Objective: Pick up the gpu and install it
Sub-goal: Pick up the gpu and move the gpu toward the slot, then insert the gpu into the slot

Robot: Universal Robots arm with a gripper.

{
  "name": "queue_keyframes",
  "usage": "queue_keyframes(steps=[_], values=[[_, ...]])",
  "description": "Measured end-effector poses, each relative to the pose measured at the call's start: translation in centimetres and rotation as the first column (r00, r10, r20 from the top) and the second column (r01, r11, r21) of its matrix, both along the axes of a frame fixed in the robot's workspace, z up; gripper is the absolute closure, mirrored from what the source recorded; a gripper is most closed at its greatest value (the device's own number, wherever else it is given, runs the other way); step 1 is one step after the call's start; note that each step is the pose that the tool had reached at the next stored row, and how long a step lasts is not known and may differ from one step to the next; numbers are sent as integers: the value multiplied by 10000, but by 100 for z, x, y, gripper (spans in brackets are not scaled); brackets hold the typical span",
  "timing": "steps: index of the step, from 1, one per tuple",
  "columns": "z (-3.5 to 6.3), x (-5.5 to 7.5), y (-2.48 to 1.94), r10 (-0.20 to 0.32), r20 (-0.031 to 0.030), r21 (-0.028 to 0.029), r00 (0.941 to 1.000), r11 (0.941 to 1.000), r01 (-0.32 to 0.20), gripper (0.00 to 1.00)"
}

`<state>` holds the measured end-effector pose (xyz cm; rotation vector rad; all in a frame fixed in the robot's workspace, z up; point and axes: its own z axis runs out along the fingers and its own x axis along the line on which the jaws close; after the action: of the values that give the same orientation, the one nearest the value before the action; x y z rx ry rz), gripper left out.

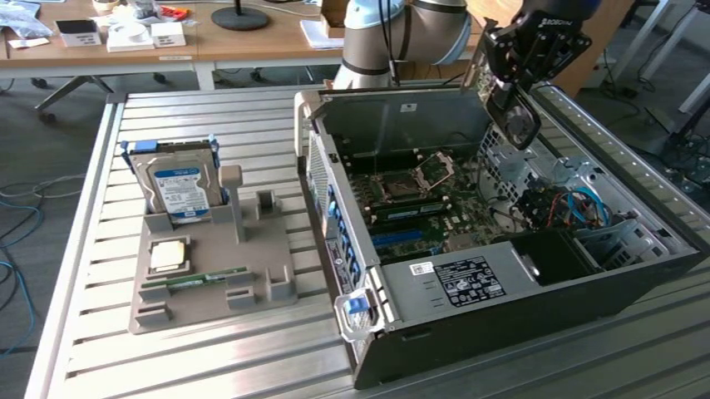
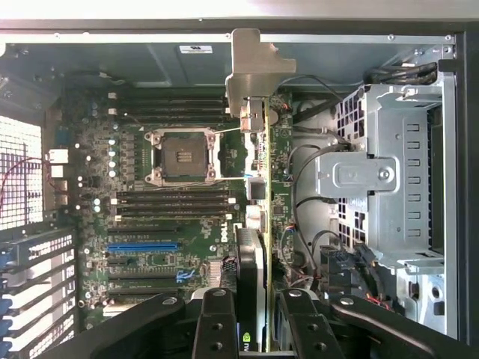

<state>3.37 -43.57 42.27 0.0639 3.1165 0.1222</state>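
We see the gripper (image 1: 513, 81) pinching the gpu (image 1: 520, 120) by one edge; it hangs upright over the motherboard (image 1: 427, 195) of the open computer case (image 1: 621, 283) on the bench (image 1: 199, 349).

The gpu (image 2: 254, 262) shows its flat fan side only at a slant. The gripper (image 2: 258, 307) is cut off by the picture's edge. Words on the label (image 1: 466, 281) inside the computer case (image 1: 521, 337) are too small to read.
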Motion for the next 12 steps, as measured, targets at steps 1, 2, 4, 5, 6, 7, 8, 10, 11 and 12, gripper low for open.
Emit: queue_keyframes(steps=[1,2,4,5,6,7,8,10,11,12], values=[[0,1,0,-1,0,-1,10000,10000,1,73],[0,2,0,-1,1,0,10000,10000,1,73],[0,11,0,3,1,0,10000,10000,-3,73],[0,16,0,2,0,0,10000,10000,-2,73],[0,17,0,0,0,0,10000,10000,0,73],[0,17,0,0,0,0,10000,10000,0,73],[0,17,0,0,0,0,10000,10000,0,73],[0,17,0,0,1,0,10000,10000,0,73],[0,17,0,1,1,0,10000,10000,-1,73],[0,17,0,1,0,0,10000,10000,-1,73]])
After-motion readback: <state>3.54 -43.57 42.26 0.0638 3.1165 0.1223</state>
